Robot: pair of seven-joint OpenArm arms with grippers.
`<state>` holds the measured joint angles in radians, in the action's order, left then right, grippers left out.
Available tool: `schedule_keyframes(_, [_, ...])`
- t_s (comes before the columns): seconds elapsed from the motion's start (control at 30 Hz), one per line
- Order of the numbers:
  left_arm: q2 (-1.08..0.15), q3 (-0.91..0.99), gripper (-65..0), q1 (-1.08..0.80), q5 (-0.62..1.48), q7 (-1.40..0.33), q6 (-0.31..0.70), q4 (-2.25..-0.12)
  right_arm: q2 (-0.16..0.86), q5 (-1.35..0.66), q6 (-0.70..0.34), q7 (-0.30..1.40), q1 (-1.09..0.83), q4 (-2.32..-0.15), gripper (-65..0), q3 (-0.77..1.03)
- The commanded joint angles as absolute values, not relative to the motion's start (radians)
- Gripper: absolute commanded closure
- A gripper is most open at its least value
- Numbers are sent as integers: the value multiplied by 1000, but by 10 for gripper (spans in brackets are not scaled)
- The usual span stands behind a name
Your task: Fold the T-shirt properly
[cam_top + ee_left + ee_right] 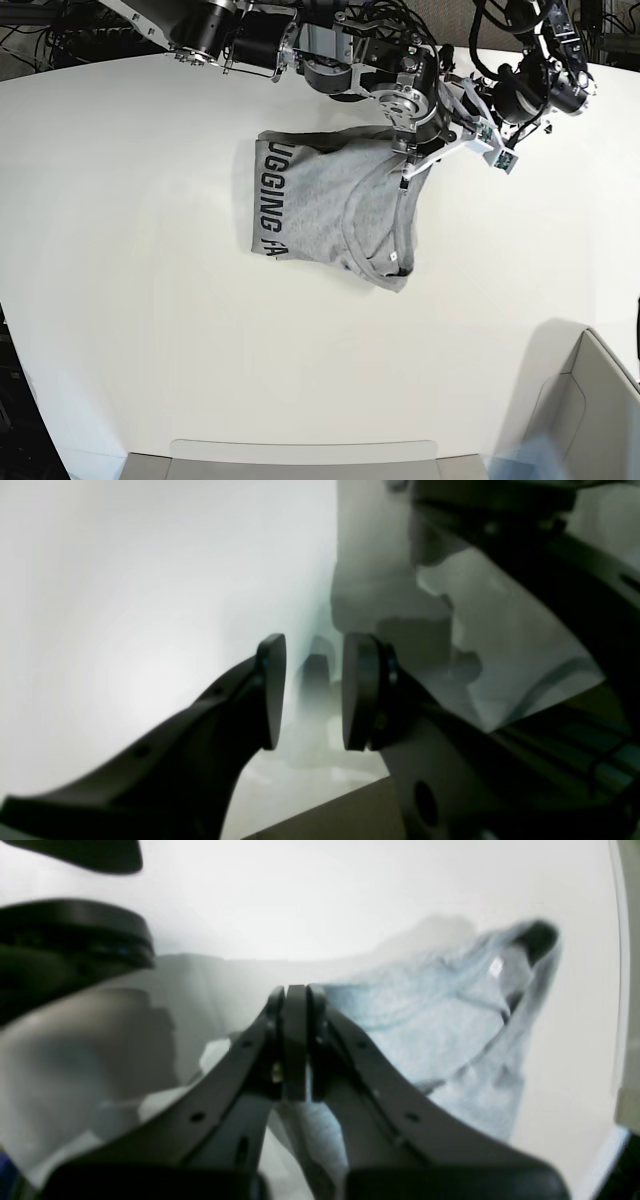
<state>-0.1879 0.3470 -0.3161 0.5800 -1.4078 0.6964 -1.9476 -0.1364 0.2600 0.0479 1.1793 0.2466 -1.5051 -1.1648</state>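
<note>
Hovering shut above an upper edge of the T-shirt [330, 210], the right gripper [295, 1005] is empty, the grey cloth lying on the white table [130, 250]; left gripper [312, 690] hovers open, empty.

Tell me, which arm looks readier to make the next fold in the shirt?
Probably the right: its end effector is shut over the T-shirt at its far edge, though gripping nothing. The left end effector hangs open, apart from the shirt.

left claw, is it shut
No, the left claw stands open in the left wrist view, with a clear gap between its two pads and nothing held between them.
</note>
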Motion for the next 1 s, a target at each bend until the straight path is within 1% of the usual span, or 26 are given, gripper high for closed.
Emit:
schedule_keyframes(0.0, [-194, 349, -188, -314, 599, -1396, 698, -1963, -157, 263, 45, 1145, 259, -1521, 0, -1171])
schedule_keyframes(0.13, [-193, 349, -188, -317, 599, -1396, 698, -1963, -157, 263, 45, 1121, 259, -1508, 0, -1173])
schedule_keyframes(0.33, [-193, 349, -188, -320, 599, -1396, 698, -1963, -157, 245, 45, 1090, 280, -1389, 0, -1173])
schedule_keyframes(0.43, [-193, 349, -188, -317, 599, -1396, 698, -1963, -157, 248, 45, 1046, 277, -1414, 0, -1173])
schedule_keyframes(0.53, [-193, 349, -188, -315, 599, -1396, 698, -1963, -157, 249, 45, 1013, 271, -1500, -1, -1171])
schedule_keyframes(0.67, [-193, 349, -188, -314, 599, -1396, 698, -1966, -150, 254, 47, 1015, 275, -1639, -121, -1167])
schedule_keyframes(0.73, [-193, 354, -187, -312, 599, -1396, 698, -1969, -108, 255, 47, 1017, 286, -1718, -188, -1164])
schedule_keyframes(0.8, [-166, 357, -177, -309, 599, -1396, 698, -1989, -74, 274, 47, 1017, 289, -1779, -226, -1122])
schedule_keyframes(0.83, [-153, 352, -163, -295, 599, -1396, 698, -2011, -67, 288, 47, 1017, 286, -1799, -228, -1092])
schedule_keyframes(0.9, [-124, 341, -122, -265, 604, -1396, 656, -2035, -42, 302, 47, 1017, 282, -1814, -214, -1015])
schedule_keyframes(0.97, [-94, 294, -75, -225, 604, -1396, 607, -2035, -5, 303, 47, 1015, 282, -1819, -182, -949])
